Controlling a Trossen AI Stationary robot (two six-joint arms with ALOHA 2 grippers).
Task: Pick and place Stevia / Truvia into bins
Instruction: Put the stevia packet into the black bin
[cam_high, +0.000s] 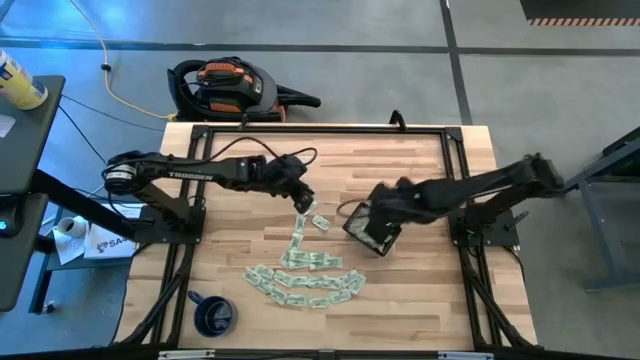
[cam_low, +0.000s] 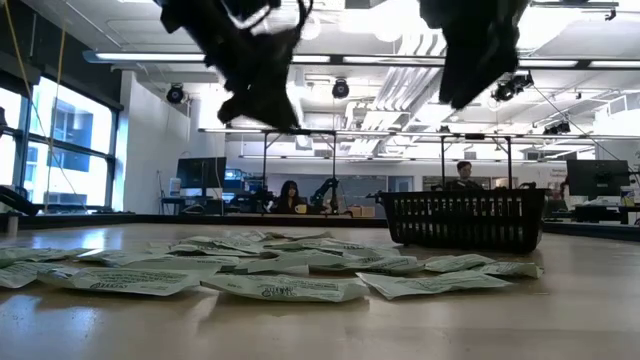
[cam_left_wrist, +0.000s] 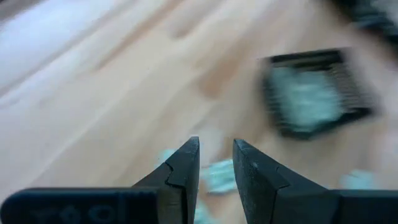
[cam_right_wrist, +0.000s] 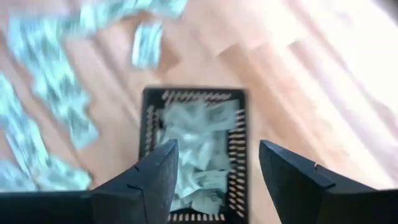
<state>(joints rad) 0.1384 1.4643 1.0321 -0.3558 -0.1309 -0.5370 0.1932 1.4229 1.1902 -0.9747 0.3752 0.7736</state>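
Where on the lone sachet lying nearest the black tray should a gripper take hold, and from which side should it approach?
Come from straight above. That sachet lies flat on the table, clear of the main pile, so only its thin edges offer a hold. Probably close the fingers across its short width, near the middle. The left gripper is nearest it; the right gripper is over the black tray.

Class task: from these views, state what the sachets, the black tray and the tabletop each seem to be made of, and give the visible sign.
Sachets: probably matte paper; flat, creased, printed pale green and white.
Black tray: likely moulded plastic; an even slotted lattice wall, though coated wire cannot be ruled out.
Tabletop: wood, seemingly butcher-block; pale glued strips with grain.
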